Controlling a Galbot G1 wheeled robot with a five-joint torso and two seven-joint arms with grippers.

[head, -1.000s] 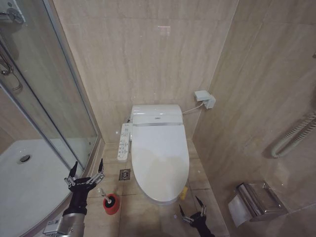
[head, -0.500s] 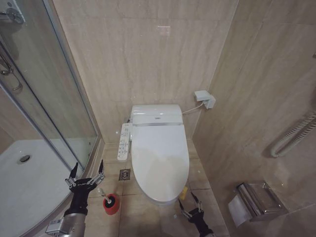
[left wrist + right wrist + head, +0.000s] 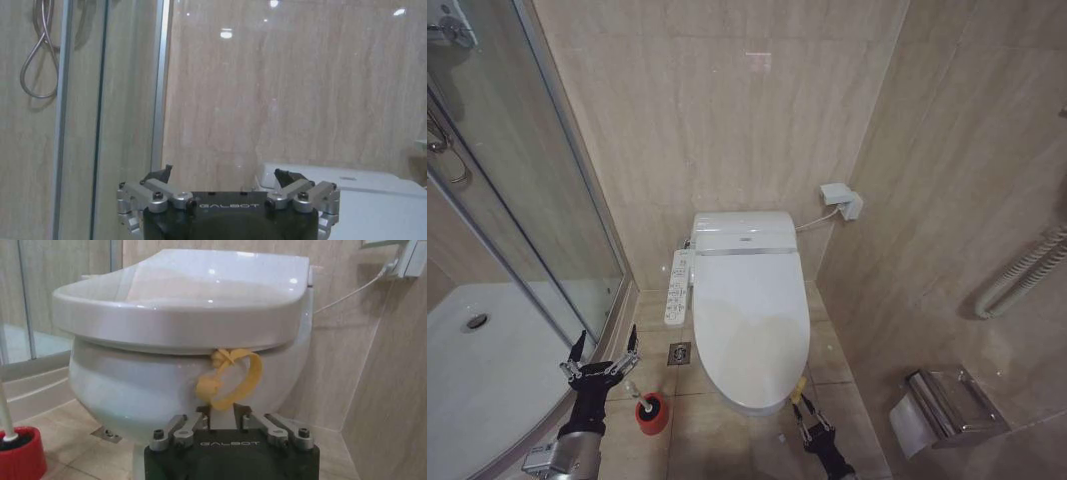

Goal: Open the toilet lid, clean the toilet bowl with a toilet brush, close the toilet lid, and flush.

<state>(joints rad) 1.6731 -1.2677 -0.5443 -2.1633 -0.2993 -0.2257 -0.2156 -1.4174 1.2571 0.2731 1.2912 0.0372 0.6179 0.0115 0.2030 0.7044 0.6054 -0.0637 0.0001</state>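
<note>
1. The right gripper (image 3: 805, 413) is low in front of the toilet, its two fingers drawn close together, with only a narrow gap between the tips.
2. In the right wrist view those fingertips (image 3: 203, 412) sit right at the bottom of the yellow tag (image 3: 233, 378), a loop hanging from the front edge of the toilet lid (image 3: 193, 295); I cannot tell whether they actually pinch it.
3. The right arm comes up from the lower edge of the head view, forearm angled toward the front of the toilet, gripper pointing at the lid's front edge.
4. The left gripper (image 3: 603, 358) is spread wide and holds nothing.
5. It hovers above the floor between the shower glass (image 3: 522, 200) and the toilet, wrist about level, fingers pointing straight forward.
6. The toilet lid lies flat and closed over the toilet bowl (image 3: 140, 390), with the button panel (image 3: 678, 286) along the bowl's left side.
7. The toilet brush (image 3: 634, 392) stands in its red holder (image 3: 652, 415) on the floor tiles, just beside the left gripper and left of the bowl's front.
</note>
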